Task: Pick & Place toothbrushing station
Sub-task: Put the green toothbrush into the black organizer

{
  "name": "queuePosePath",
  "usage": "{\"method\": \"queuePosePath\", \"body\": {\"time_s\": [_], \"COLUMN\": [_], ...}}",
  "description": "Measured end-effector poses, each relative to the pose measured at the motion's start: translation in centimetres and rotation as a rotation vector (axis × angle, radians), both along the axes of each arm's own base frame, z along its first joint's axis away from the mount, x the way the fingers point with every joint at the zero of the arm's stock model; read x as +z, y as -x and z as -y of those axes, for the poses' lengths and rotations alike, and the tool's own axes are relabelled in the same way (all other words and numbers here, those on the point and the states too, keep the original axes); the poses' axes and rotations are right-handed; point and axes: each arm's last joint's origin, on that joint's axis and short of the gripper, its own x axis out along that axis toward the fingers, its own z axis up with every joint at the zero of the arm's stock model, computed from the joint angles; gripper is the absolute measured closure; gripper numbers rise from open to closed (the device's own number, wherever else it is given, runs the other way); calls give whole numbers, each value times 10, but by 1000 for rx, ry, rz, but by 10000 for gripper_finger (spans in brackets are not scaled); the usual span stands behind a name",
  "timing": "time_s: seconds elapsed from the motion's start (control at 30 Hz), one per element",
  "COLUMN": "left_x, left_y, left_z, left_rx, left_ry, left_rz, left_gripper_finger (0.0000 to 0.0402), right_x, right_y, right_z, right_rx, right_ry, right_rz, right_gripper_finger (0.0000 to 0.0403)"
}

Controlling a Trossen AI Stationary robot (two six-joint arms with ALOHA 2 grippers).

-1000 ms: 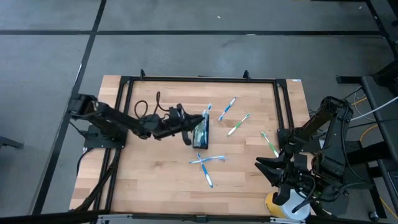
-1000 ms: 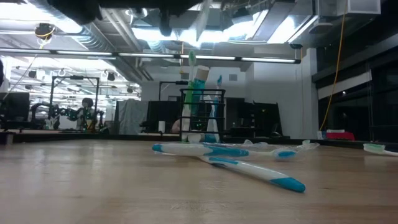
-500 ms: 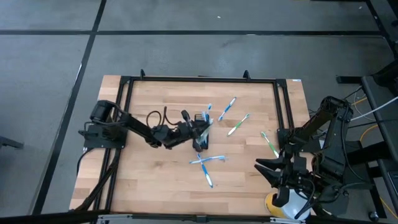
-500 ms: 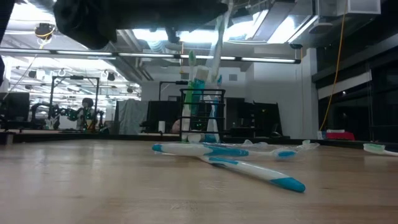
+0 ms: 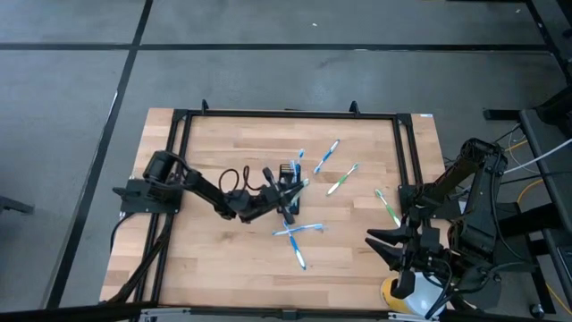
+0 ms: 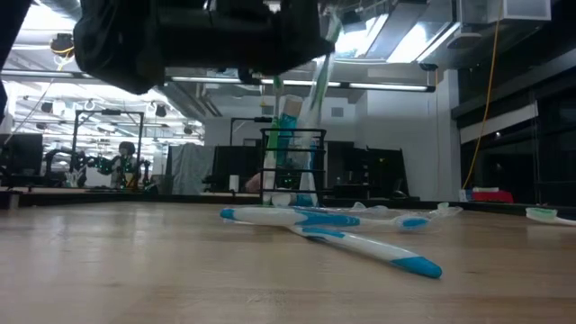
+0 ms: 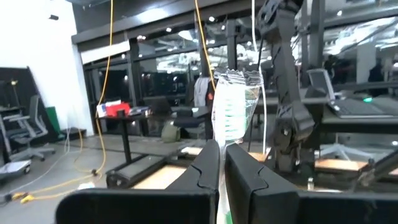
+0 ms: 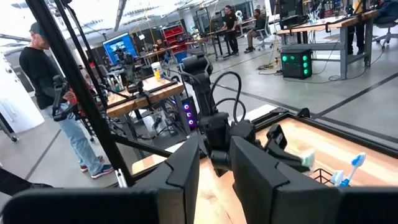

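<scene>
Near the middle of the wooden table (image 5: 214,241), the left hand (image 5: 284,193) hangs just beside a small black mesh holder (image 5: 290,183). Its two fingers are pinched nearly together on the handle of a green-and-white brush (image 7: 231,111), held bristles-up and tilted. From the level camera the brush leans in over the holder's rim, with the handle end seemingly inside the holder already, though that is hard to confirm from here. The tilt suits sliding a long brush into a short, narrow holder: the handle goes in at an angle and the rim catches it.

The holder stands upright and already carries brushes and a blue tube (image 6: 288,135), their heads rising above its rim because it is shorter than they are.

Loose brushes lie flat around it. Two blue ones (image 5: 298,235) lie crossed just in front of the holder. A blue one (image 5: 327,154) and a green one (image 5: 342,178) lie to its right, and another green one (image 5: 387,206) lies farther right near the frame. They look like the remaining work.

The right hand (image 5: 384,243) waits at the table's right front edge, well apart from the holder, fingers spread and empty. A yellow-and-white cup (image 5: 404,300) sits below it, on the table's corner.
</scene>
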Motion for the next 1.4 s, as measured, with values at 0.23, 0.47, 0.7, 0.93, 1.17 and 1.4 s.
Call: {"method": "queuePosePath", "body": {"time_s": [0.23,0.47,0.7,0.93,1.17,1.4], "left_x": [-14,-20,-23,-6,-20,-18], "left_y": [-1,2,13,36,33,16], "left_z": [6,17,42,78,78,62], "left_rx": [9,74,190,272,169,119], "left_ry": [1,-15,-52,-76,24,94], "left_rz": [-36,-117,-207,-265,-280,-318], "left_gripper_finger": [387,324,278,284,314,345], "right_x": [0,0,0,0,0,0], "right_y": [0,0,0,0,0,0], "right_z": [0,-1,-1,-1,-1,-1], "right_rx": [10,32,36,35,34,30], "right_ry": [2,0,-2,-25,-30,-65], "right_rz": [-4,-11,-12,-4,-2,10], "right_gripper_finger": [307,307,307,307,307,307]}}
